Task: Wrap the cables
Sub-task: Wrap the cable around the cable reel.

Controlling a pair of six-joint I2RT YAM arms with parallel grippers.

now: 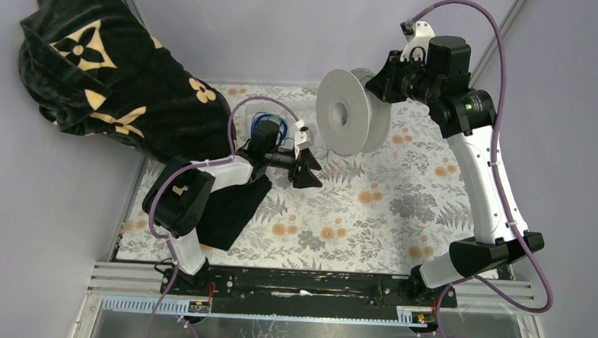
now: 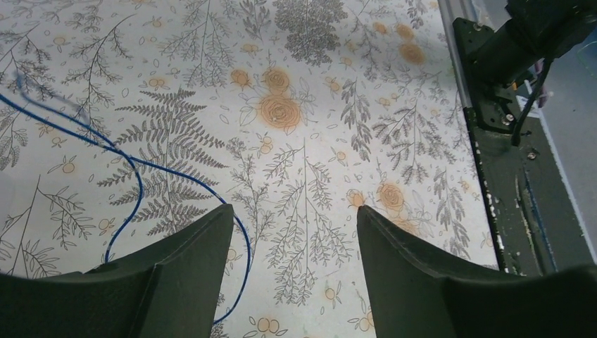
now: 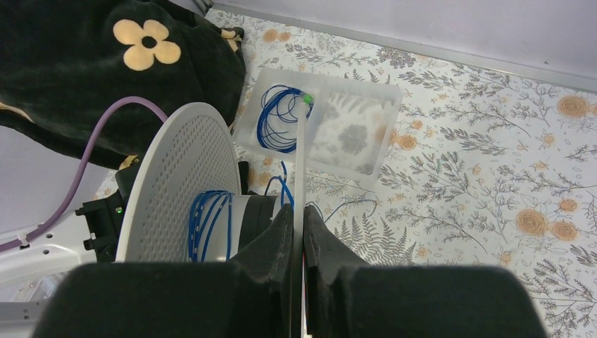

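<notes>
Cloth [image 1: 401,211] printed with ferns covers the table. Seen from the top, a white spool [image 1: 344,110] hangs at its 12 o'clock, one rim pinched tight in the right claw [image 3: 303,211]. A clear tray [image 3: 331,79] sits at 10 o'clock. Blue cable [image 3: 211,225] makes a few turns on the spool's core. A coil lies in the tray, and a loose strand trails past the left claw [image 2: 296,232], which is spread and empty. Most of the winding seems left to do.
</notes>
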